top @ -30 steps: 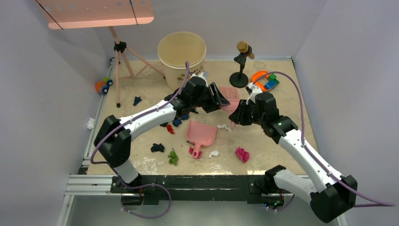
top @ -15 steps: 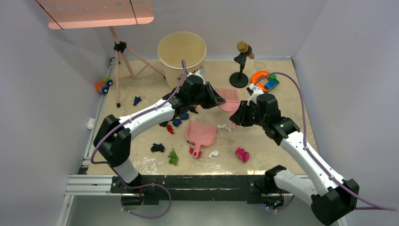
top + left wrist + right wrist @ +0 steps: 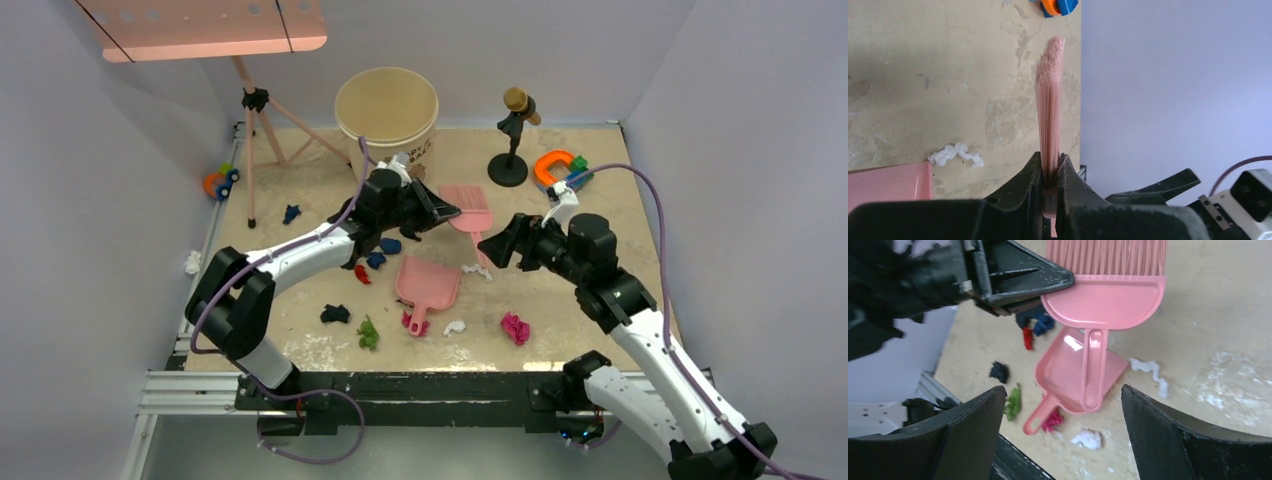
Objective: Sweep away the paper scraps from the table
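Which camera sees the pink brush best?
The right wrist camera: the pink brush faces it flat and big, head and handle clear, bristle tips cut off. The top camera shows it small. The left wrist camera sees only its thin edge, in the left hand.

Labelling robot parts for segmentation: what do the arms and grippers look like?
The left arm and right arm have white tubular links between chunky black joint housings. The left gripper and right gripper are black, each with two tapered, pointed fingers. A thin purple cable loops along each arm.
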